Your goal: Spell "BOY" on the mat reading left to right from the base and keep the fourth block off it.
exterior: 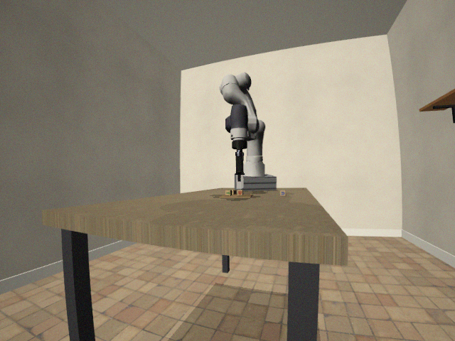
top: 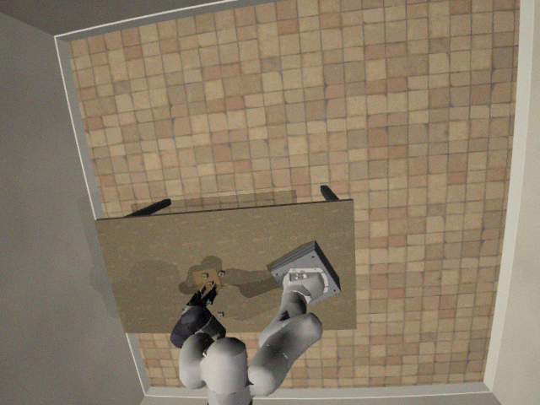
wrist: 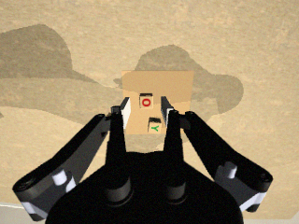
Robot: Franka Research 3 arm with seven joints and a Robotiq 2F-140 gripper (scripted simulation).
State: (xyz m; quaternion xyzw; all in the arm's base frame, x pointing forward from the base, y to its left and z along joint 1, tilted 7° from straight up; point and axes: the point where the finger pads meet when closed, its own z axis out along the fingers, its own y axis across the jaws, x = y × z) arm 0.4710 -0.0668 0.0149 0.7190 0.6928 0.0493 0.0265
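Open gripper over letter blocks

Poised above the mat with fingers parted, empty: the gripper. Below, on the mat, the red "O" block; near its edge, the green "Y" block. Well apart, on the wooden table, another block.

red O block: on mat | green Y block: near edge | mat: flat

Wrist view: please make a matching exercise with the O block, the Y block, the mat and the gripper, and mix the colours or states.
1. O block
2. Y block
3. Mat
4. Gripper

A. Partly open
B. Green letter
C. Lies beneath both blocks
D. Red letter

Pairs: 1-D, 2-B, 3-C, 4-A.
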